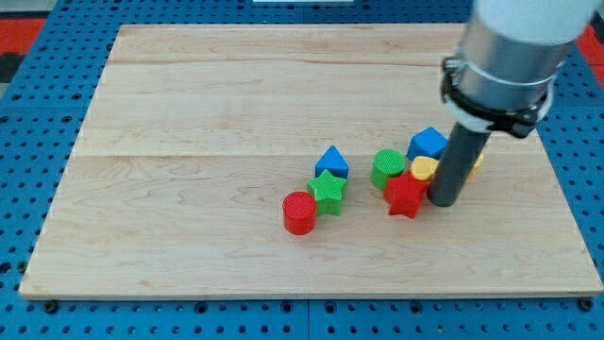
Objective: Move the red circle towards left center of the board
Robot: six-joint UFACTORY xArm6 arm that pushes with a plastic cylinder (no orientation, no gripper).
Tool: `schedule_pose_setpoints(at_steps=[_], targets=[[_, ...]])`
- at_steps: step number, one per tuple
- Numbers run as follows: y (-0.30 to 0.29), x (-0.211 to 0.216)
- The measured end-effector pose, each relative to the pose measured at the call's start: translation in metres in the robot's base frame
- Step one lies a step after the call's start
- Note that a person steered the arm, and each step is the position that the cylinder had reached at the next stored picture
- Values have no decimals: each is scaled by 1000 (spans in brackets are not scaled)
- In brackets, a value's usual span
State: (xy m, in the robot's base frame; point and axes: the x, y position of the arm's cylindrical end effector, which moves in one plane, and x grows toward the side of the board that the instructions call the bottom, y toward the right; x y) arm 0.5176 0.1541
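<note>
The red circle (299,212) is a short red cylinder below the board's middle. A green star (328,191) touches it on its upper right, and a small blue block (331,162) sits just above the star. My tip (444,202) stands well to the view's right of the red circle, right beside a red star (406,195) and a yellow block (425,168).
A green cylinder (387,167) and a larger blue block (428,144) are in the cluster near my tip. The wooden board (189,113) lies on a blue pegboard surface. The arm's grey body fills the view's top right.
</note>
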Motion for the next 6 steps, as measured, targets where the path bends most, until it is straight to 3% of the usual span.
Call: schedule_pose_setpoints(at_steps=[1, 2, 3, 5, 6], targets=[[47, 63], [-35, 89], [-87, 36], [-235, 16], [-339, -43]])
